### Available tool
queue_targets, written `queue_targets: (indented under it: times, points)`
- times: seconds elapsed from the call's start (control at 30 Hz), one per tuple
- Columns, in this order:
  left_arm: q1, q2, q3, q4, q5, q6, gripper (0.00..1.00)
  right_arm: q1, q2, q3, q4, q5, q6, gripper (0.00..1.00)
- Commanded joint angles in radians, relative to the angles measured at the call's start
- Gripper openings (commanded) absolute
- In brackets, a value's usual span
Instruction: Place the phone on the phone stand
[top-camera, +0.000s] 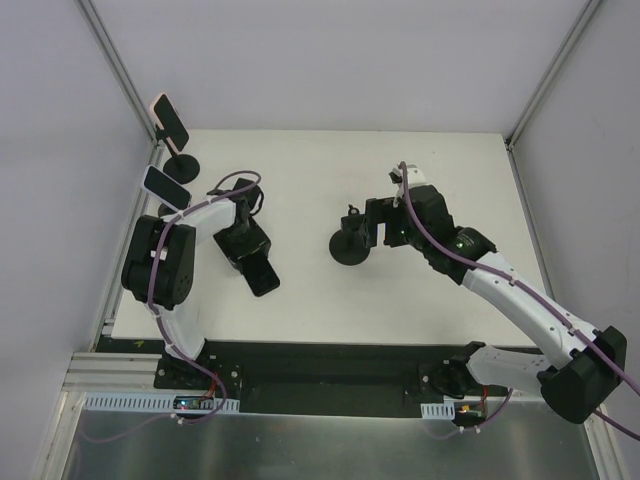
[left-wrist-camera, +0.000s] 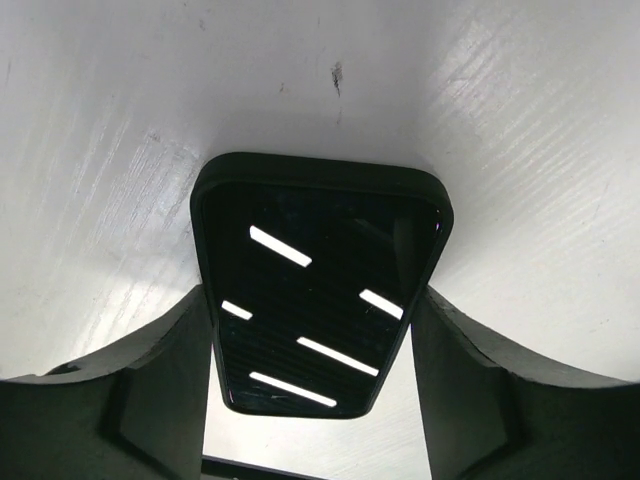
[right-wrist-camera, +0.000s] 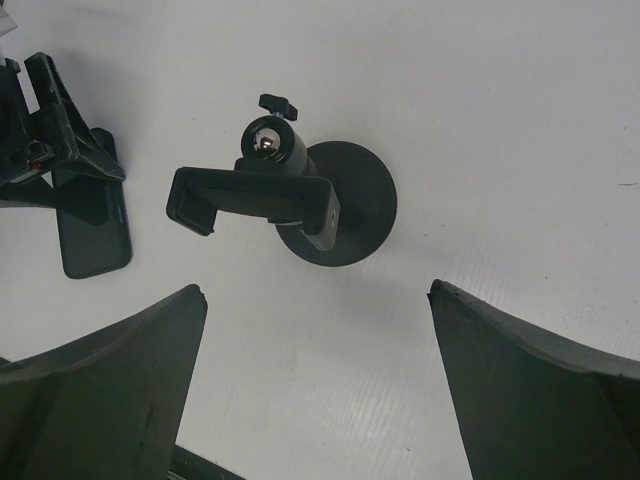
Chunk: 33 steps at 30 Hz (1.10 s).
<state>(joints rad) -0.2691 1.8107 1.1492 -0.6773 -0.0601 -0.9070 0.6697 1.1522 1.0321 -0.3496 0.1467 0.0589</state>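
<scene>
A black phone (top-camera: 264, 277) lies screen up on the white table, left of centre. My left gripper (top-camera: 247, 252) is at its far end. In the left wrist view the fingers (left-wrist-camera: 150, 390) press both long edges of the phone (left-wrist-camera: 320, 290), so the left gripper (left-wrist-camera: 312, 330) is shut on it. The empty black phone stand (top-camera: 351, 246), with a round base and a clamp cradle, stands mid-table. My right gripper (top-camera: 376, 226) is just right of it, open and empty. In the right wrist view (right-wrist-camera: 318, 300) the stand (right-wrist-camera: 300, 200) is ahead of the open fingers and the phone (right-wrist-camera: 95, 230) is at the left.
Two other stands holding phones are at the table's far left corner: one taller (top-camera: 170, 122), one nearer (top-camera: 166, 188). White walls close in the table on the left, back and right.
</scene>
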Motion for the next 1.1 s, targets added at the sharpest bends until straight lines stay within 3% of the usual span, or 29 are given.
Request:
queue_targets:
  times: [0.0,0.3,0.57,0.7,0.87,1.07]
  points:
    - [0.002,-0.028,-0.085,0.082,-0.018,0.062,0.01,-0.004,-0.039,0.003,-0.006,0.017,-0.007,0.96]
    - [0.010,-0.273,-0.138,0.163,0.092,0.226,0.00,-0.005,-0.037,0.034,-0.008,-0.038,-0.051,0.96]
    - [0.013,-0.629,-0.213,0.361,0.272,0.321,0.00,0.096,-0.039,0.057,0.081,-0.136,-0.145,0.96]
    - [0.013,-0.744,-0.207,0.433,0.344,0.309,0.00,0.177,-0.013,0.074,0.139,-0.190,-0.146,0.97]
    - [0.002,-0.815,-0.239,0.570,0.454,0.168,0.00,0.254,0.084,0.127,0.185,-0.167,-0.073,0.95]
    - [-0.087,-0.852,-0.244,0.636,0.398,0.117,0.00,0.257,0.159,0.144,0.251,-0.170,0.061,0.87]
